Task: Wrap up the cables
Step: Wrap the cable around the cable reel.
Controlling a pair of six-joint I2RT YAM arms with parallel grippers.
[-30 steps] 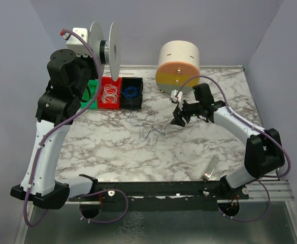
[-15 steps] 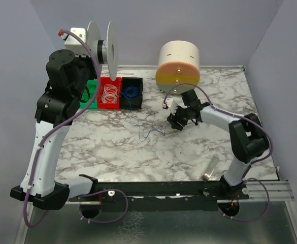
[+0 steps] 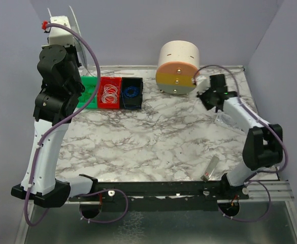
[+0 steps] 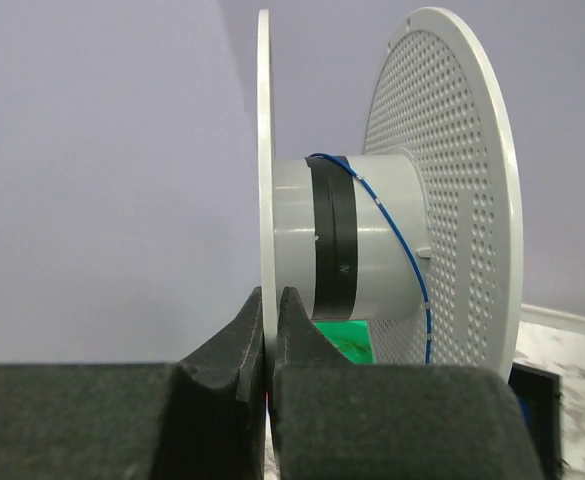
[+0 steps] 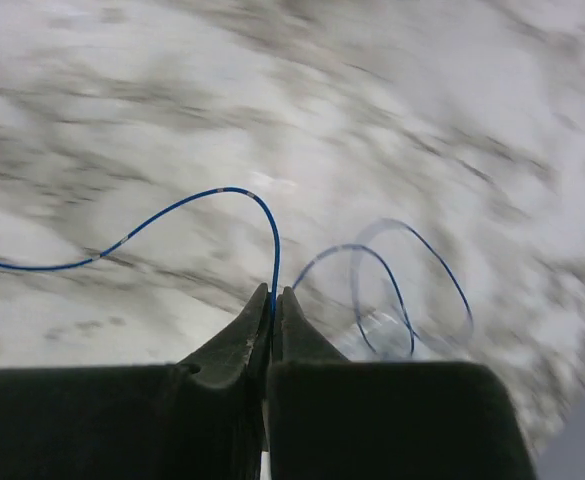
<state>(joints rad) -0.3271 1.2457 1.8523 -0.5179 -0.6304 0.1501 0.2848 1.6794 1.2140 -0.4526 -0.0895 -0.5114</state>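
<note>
The cable is a thin blue wire. In the left wrist view one turn of the cable (image 4: pixel 392 215) crosses the grey hub of a white spool (image 4: pixel 442 180). My left gripper (image 4: pixel 270 295) is shut on the spool's thin solid flange, held high at the back left (image 3: pixel 75 30). In the right wrist view my right gripper (image 5: pixel 273 292) is shut on the cable (image 5: pixel 172 212), which arcs left and loops to the right over the marble table. From above, the right gripper (image 3: pixel 205 97) sits beside the cylinder at the back right; the cable is too fine to show there.
A tan and orange cylinder (image 3: pixel 178 66) stands at the back middle. Green (image 3: pixel 90 91), red (image 3: pixel 110 92) and black (image 3: pixel 132 91) bins line the back left, holding small wire coils. A small metal piece (image 3: pixel 210 168) lies near the front right edge.
My right gripper shut on the cable and swung from the table's middle to the back right by the cylinder. The left arm lifted and turned the spool leftward. The loose wire left the table's middle.
</note>
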